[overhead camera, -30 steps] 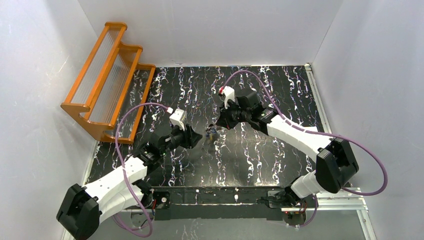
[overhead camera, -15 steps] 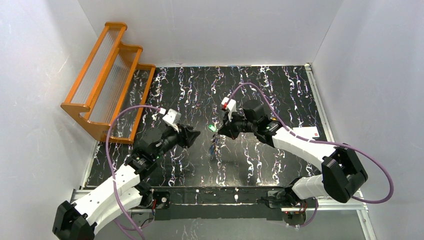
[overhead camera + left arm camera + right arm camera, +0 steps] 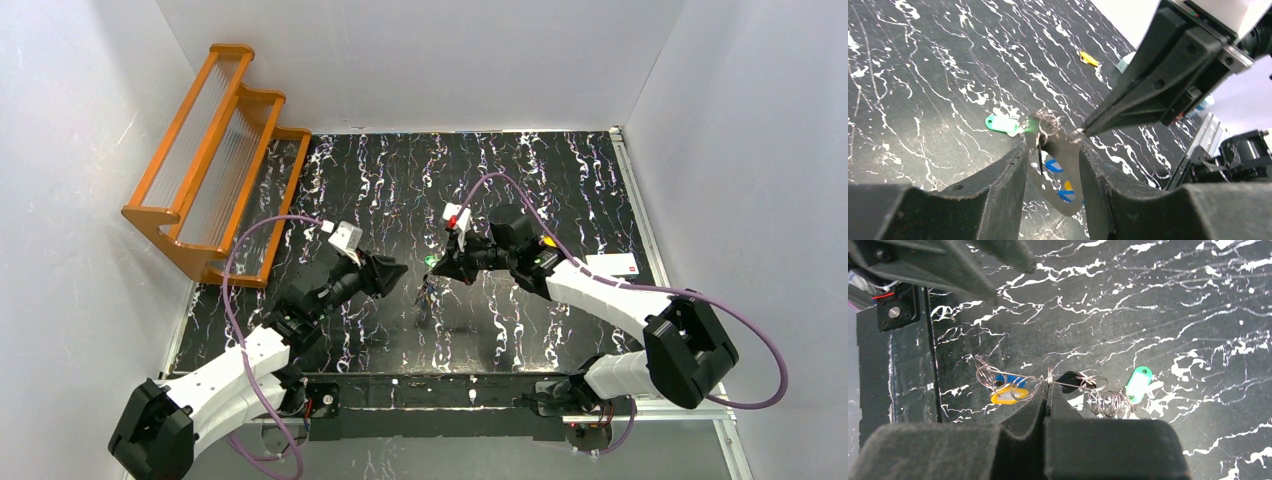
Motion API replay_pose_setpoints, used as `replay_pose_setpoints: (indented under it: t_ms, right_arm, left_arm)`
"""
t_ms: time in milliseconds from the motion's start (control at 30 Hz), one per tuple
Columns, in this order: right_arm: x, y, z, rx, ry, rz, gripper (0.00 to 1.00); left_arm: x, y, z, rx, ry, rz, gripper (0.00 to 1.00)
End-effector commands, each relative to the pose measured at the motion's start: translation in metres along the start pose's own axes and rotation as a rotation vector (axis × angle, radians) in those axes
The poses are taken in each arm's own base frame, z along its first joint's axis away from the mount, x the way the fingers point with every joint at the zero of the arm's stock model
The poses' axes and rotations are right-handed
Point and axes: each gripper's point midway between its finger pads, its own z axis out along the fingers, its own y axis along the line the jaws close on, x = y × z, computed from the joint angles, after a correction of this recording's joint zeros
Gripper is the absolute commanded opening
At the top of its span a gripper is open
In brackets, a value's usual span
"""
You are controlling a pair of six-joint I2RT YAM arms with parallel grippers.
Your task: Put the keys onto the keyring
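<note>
right gripper: clamped on the keyring's thin wire
left gripper: fingers parted, nothing between them, keyring ahead of the fingertips
green tag: left of the right gripper

Three tags — one green, one blue, one yellow — two grippers.
</note>
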Motion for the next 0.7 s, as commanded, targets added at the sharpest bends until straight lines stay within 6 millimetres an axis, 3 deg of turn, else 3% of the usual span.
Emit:
replay_pose_setpoints:
  t_ms: [0, 133, 267, 400, 500, 667]
  right_arm:
    - [-0.033, 0.018, -0.008, -0.087, -0.125, -0.137, 0.01]
    - [-0.035, 0.020, -0.010, -0.096, -0.130, -0.146, 0.01]
    - [-0.035, 0.025, -0.011, -0.120, -0.141, -0.170, 0.01]
    - [-0.036, 0.030, -0.013, -0.144, -0.153, -0.195, 0.01]
    - [-0.036, 0.035, -0.015, -0.164, -0.165, -0.216, 0.01]
    - [-0.038, 0.038, -0.017, -0.179, -0.180, -0.234, 0.01]
  left_arm:
    - [-0.017, 0.010, -0.002, -0.068, -0.101, -0.037, 0.41]
    - [-0.017, 0.035, -0.005, -0.218, -0.134, -0.137, 0.41]
    - [-0.009, 0.030, -0.002, -0.175, -0.081, -0.072, 0.39]
    - [0.000, 0.006, 0.004, -0.027, -0.017, -0.022, 0.39]
    - [0.006, -0.025, 0.004, 0.165, 0.017, 0.036, 0.40]
    - [0.003, -0.031, 0.007, 0.197, 0.003, 0.000, 0.39]
